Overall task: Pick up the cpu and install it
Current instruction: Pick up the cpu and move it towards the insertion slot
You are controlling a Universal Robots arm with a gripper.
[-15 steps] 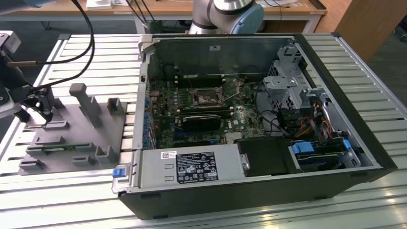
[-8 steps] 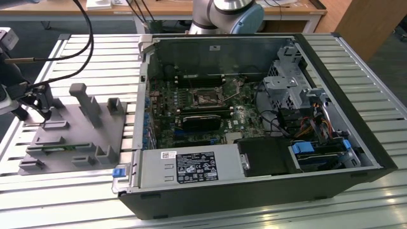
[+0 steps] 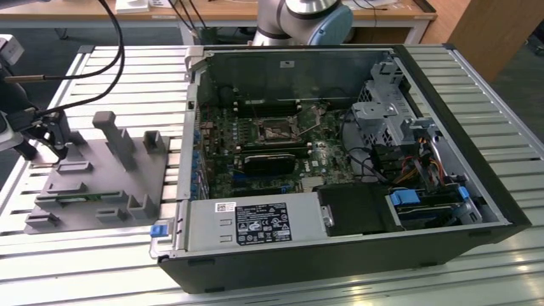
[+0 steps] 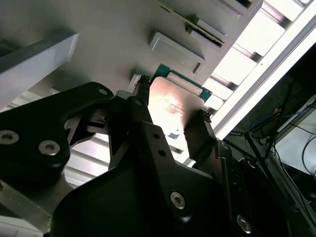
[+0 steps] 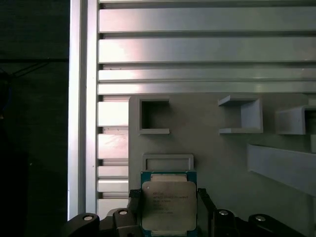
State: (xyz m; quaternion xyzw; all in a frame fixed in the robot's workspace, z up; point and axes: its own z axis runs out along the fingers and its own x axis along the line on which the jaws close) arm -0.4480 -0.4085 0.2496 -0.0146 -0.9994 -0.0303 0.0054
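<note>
The cpu (image 5: pixel 168 205) is a flat square chip with a shiny metal top and a thin green edge. It sits between the black fingers of my gripper (image 5: pixel 168 198), which press on two opposite sides. The second wrist view shows the same grasp, the cpu (image 4: pixel 173 106) held just off the gray fixture plate (image 4: pixel 98 44). In the exterior view my gripper (image 3: pixel 53 145) hangs over the far end of the gray fixture (image 3: pixel 102 185), at that view's left. The open computer case (image 3: pixel 340 159) lies to the right, with the bare socket (image 3: pixel 276 131) on its motherboard.
Gray posts and pockets (image 5: pixel 242 116) rise from the fixture around the gripper. An empty rectangular frame (image 5: pixel 168 162) lies on the fixture beside the cpu. A black heatsink block (image 3: pixel 267 162) sits below the socket. Cables (image 3: pixel 114 38) hang above the slatted metal table (image 3: pixel 127 83).
</note>
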